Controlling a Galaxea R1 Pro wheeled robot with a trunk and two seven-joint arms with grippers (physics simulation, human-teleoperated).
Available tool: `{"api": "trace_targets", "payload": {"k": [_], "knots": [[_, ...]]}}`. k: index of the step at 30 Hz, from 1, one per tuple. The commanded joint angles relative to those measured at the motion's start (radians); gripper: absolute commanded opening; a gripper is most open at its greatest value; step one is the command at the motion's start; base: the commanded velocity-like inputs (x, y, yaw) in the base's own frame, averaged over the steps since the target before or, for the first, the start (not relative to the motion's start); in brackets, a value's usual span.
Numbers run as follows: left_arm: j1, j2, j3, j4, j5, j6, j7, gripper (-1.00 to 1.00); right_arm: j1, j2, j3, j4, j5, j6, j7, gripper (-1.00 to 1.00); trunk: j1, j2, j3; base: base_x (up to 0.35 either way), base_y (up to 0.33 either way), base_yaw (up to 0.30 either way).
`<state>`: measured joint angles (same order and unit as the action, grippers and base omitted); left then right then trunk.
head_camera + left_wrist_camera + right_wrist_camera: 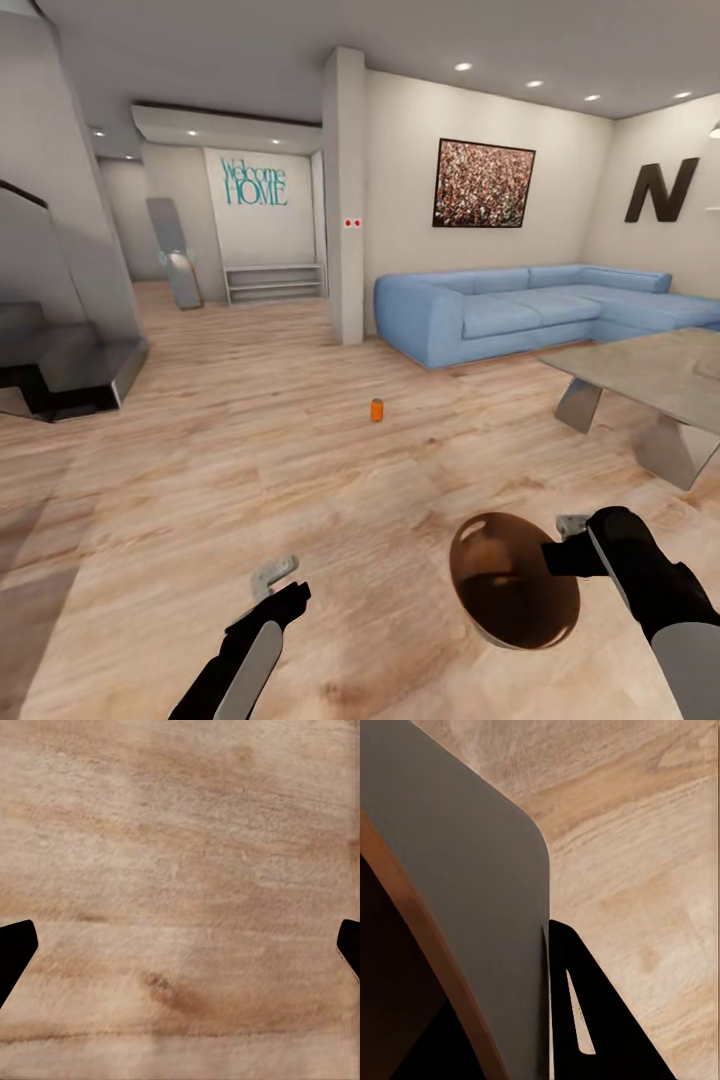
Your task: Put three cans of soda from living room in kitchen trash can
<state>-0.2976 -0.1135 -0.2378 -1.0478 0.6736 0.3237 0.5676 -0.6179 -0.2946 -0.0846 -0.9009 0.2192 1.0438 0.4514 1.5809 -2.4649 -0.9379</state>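
**Bucket in the right hand, one orange can out on the living room floor**

Right gripper (560, 545) holds the tash can (512, 580) by its rim, low at the near right — fingers clamped on the wall, one finger (600, 1020) flat against the pale grey outside in the right wrist view, the tan-brown inside facing the head cam. The bucket hangs tilted above the wood floor (250, 450), its mouth turned up toward the robot.

Left gripper (278, 588) hangs empty at the near left over bare floor; its fingers (15, 952) sit at opposite edges of the left wrist view, spread wide w/ nothing between.

One orange can of soda (377, 409) stands upright on the floor in the mid-room, well apart from both grippers and near the end of the blue sofa (540, 310). It's small at this range, so the top can't be made out.

Far right: low grey counter (650, 375) in front of the sofa, big letter N (660, 190) on the wall, a framed picture (483, 183) above the sofa. Far left: stair base (60, 370) and a "Welcome HOME" sign (253, 182) beyond a pillar (345, 200).
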Motion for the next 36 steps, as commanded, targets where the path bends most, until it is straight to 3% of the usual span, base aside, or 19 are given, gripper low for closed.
{"api": "trace_targets", "payload": {"k": [1, 10, 11, 12, 17, 20, 21, 22, 23, 24, 25, 30, 36], "knots": [[0.0, 0.0, 0.0, 0.0, 0.0, 0.0, 0.0, 1.0, 0.0, 0.0, 0.0, -0.001, -0.019, 0.003, 0.005, -1.0, 0.0, 0.0, 0.0, 0.345, 0.0, -0.003], [0.0, 0.0, 0.0, 0.0, 0.001, 0.0, -0.002, 1.0, 0.0, 0.001, 0.0, -0.004, -0.019, 0.003, 0.004, -1.0, 0.0, 0.0, 0.0, 0.345, 0.0, -0.001], [-0.003, 0.0, 0.001, -0.004, 0.003, 0.022, 0.0, 1.0, 0.0, 0.001, 0.0, -0.004, -0.019, 0.003, 0.004, -1.0, 0.0, 0.0, 0.0, 0.345, 0.0, 0.0], [-0.005, 0.0, 0.0, -0.086, 0.001, 0.194, 0.018, 1.0, 0.0, 0.001, 0.0, -0.004, -0.019, 0.003, 0.004, -1.0, 0.0, 0.0, 0.0, 0.345, 0.0, 0.0], [0.006, 0.0, -0.005, -0.16, 0.0, 0.236, 0.088, 1.0, 0.0, 0.0, 0.0, -0.004, -0.018, 0.003, 0.004, -1.0, 0.0, 0.0, 0.0, 0.345, 0.0, -0.074], [0.016, 0.001, -0.003, -0.196, -0.001, 0.252, 0.099, 1.0, 0.0, 0.0, 0.001, -0.004, -0.019, 0.003, 0.004, -1.0, 0.0, 0.0, 0.0, 0.346, 0.0, -0.233], [0.0, 0.003, 0.001, -0.195, 0.0, 0.284, 0.098, 1.0, 0.0, 0.0, 0.001, -0.004, -0.019, 0.003, 0.004, -1.0, 0.0, 0.0, 0.0, 0.347, 0.0, -0.272], [-0.061, 0.004, 0.003, -0.184, 0.001, 0.396, 0.098, 1.0, 0.0, 0.0, 0.0, -0.004, -0.019, 0.003, 0.004, -1.0, 0.0, 0.0, 0.0, 0.347, 0.0, -0.28], [-0.084, 0.003, 0.003, -0.178, 0.0, 0.442, 0.099, 1.0, 0.0, 0.0, 0.0, -0.004, -0.019, 0.003, 0.004, -1.0, 0.0, 0.0, 0.0, 0.347, 0.0, -0.282], [-0.18, -0.005, 0.001, -0.145, 0.003, 0.586, 0.096, 1.0, 0.0, 0.0, 0.0, -0.005, -0.02, 0.003, 0.004, -1.0, 0.0, 0.0, 0.0, 0.348, 0.0, -0.287], [-0.221, -0.01, -0.001, -0.134, 0.003, 0.623, 0.096, 1.0, -0.001, 0.0, 0.0, -0.005, -0.019, 0.003, 0.004, -1.0, 0.0, 0.0, 0.0, 0.348, 0.0, -0.286], [-0.3, -0.026, -0.005, -0.104, 0.004, 0.683, 0.096, 1.0, -0.003, 0.0, -0.001, -0.015, -0.02, 0.003, 0.004, -1.0, 0.0, 0.0, 0.0, 0.348, 0.0, -0.157], [-0.383, -0.028, -0.005, -0.022, 0.003, 0.696, 0.1, 1.0, -0.005, 0.001, -0.002, -0.026, -0.021, 0.003, 0.006, -1.0, 0.0, 0.0, 0.0, 0.348, 0.0, -0.033]]}}
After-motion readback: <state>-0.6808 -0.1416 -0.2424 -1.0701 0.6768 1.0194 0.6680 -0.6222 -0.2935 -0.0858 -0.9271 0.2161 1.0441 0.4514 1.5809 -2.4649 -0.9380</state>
